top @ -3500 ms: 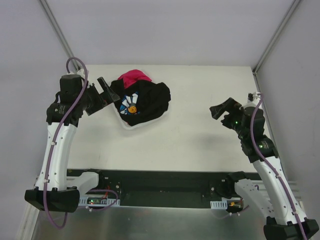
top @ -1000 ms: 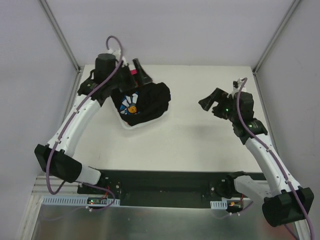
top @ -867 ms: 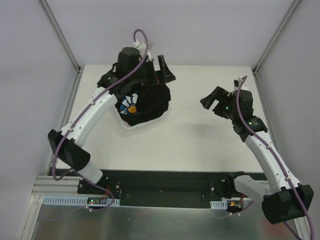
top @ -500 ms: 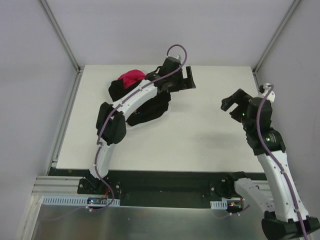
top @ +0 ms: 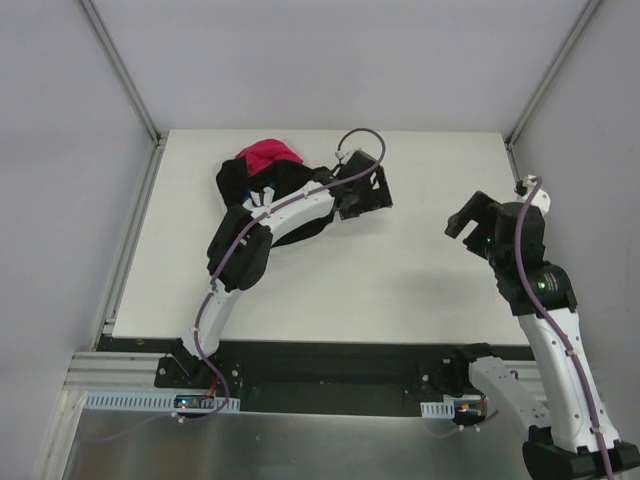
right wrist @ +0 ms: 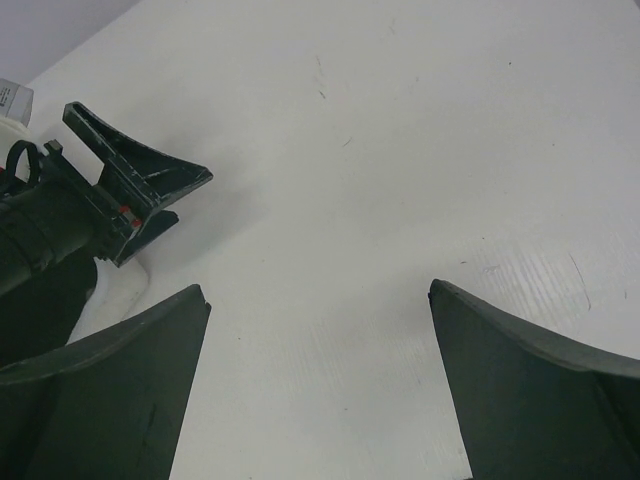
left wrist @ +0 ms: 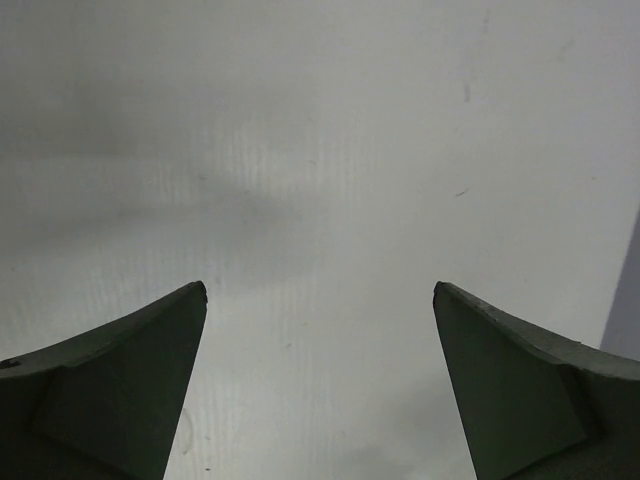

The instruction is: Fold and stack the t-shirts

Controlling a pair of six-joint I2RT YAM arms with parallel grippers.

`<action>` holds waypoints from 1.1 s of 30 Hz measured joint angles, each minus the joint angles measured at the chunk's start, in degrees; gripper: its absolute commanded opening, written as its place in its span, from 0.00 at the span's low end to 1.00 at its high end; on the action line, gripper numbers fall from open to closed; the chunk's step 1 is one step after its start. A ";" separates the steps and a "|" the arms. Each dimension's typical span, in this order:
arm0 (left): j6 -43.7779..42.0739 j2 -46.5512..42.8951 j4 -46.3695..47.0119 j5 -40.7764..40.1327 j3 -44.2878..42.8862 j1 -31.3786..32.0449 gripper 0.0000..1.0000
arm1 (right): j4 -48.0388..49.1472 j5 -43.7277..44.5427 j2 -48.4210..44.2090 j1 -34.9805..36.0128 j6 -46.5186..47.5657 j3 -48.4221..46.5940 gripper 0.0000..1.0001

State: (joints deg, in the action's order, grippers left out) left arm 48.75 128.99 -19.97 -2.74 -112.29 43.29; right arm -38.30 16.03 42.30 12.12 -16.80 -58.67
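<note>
At the far left of the table (top: 400, 270), the t-shirts lie in one crumpled pile: a black t-shirt (top: 236, 182) in front and a magenta-pink t-shirt (top: 268, 155) touching it at the far side. The left arm (top: 290, 206) reaches across this pile and covers much of the black cloth, so only a few white pieces of its print show. The left gripper (top: 370, 194) hangs just right of the pile over bare table, with its fingers spread wide and holding nothing. The right gripper (top: 466, 213) is well apart, near the right edge, and is also spread wide and empty. Bare white surface lies between the two grippers. Grey walls (top: 320, 60) and metal posts (top: 118, 68) stand close around the left, far and right edges. A small white tag (right wrist: 12, 103) on the left arm is too small to read.
</note>
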 measured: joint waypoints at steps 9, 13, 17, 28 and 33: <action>0.61 -3.56 0.68 -4.00 12.70 -1.11 0.96 | -0.15 -3.48 5.99 -0.04 3.23 -2.14 0.96; -0.55 -7.19 -0.09 -4.57 16.22 -3.67 0.96 | 0.11 -4.07 6.19 -0.04 3.37 -2.14 0.96; -3.52 -9.55 0.24 -4.57 16.26 -8.39 0.96 | 1.03 -4.87 6.19 -0.04 2.91 -1.92 0.96; -19.61 -12.70 0.00 -1.38 19.87 -16.04 0.95 | 2.56 -4.68 5.68 -0.04 1.70 -0.44 0.96; -23.89 -16.17 -1.01 -0.02 25.44 -18.62 0.97 | 2.91 -4.44 4.98 -0.04 0.55 0.04 0.96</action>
State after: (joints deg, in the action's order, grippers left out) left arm 24.86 112.81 -20.97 -2.76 -86.85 24.67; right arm -35.40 11.60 47.29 12.08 -16.25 -58.63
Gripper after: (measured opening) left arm 0.961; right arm 0.958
